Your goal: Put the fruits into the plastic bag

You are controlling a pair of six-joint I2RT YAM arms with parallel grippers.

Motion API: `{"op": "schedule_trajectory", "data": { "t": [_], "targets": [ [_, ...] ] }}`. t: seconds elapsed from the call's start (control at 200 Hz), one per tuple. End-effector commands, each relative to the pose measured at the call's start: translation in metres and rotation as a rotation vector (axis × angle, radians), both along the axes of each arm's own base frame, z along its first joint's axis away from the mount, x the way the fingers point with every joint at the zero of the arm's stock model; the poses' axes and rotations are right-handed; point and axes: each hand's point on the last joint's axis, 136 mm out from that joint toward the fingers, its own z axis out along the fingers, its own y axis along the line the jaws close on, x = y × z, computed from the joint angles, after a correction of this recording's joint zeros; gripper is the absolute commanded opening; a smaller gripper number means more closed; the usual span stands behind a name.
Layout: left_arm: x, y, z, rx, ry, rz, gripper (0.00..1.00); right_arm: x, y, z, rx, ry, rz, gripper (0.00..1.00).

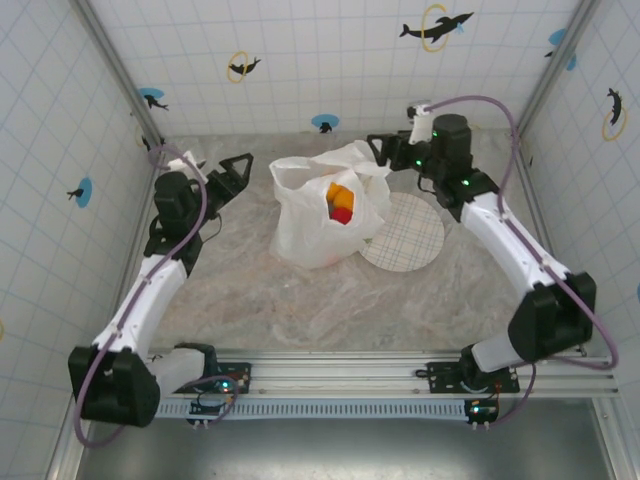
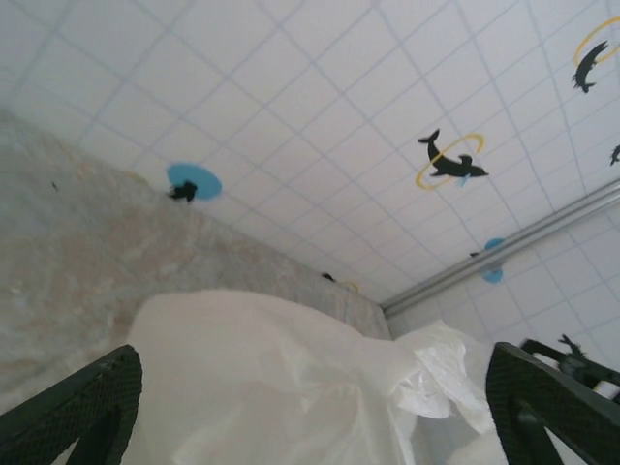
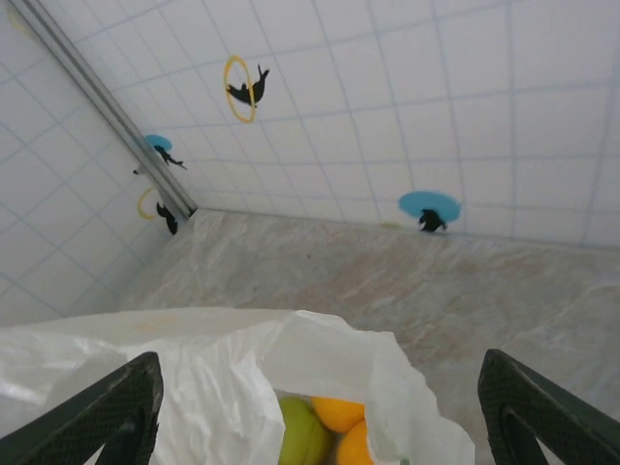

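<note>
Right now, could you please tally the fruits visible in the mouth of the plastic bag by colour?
Orange fruits: 2
Yellow-green fruit: 1
Red fruit: 1
Total in sight: 4; the plastic bag may hide more.

- Showing crinkled translucent white on the plastic bag [image 1: 318, 225], centre of the top view.
- Glowing orange and red on the fruits [image 1: 340, 198] in its mouth; showing yellow-green and orange at bottom centre of the right wrist view.
- Wearing a fine dark grid over the pale plate [image 1: 405, 245].
- Running beige-grey marbling across the table [image 1: 300, 300].
- Carrying black dolphins, yellow rings and blue dots on white-tiled walls [image 1: 330, 60].
</note>
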Motion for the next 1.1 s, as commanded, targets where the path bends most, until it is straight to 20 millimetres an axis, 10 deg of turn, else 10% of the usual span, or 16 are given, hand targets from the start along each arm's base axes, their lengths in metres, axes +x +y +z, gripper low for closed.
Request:
{"op": "schedule_trajectory", "data": {
  "t": [0.0,0.56,1.096],
  "targets": [
    [-0.009,0.032,-0.018,0.109,-0.023,0.16,0.96,-0.006,-0.038,-0.004,-0.029,-0.052,-0.116,0.91],
    [-0.035,0.134,-0.156,0.351,0.1,0.699,0.97,-0.077,-0.217,-0.155,-0.294,0.081,-0.766,1.0],
    [-0.042,0.14,-0.215,0.837,0.07,0.589,0.98,-0.11,-0.226,-0.28,-0.435,0.161,-0.75,1.0]
  ]
}}
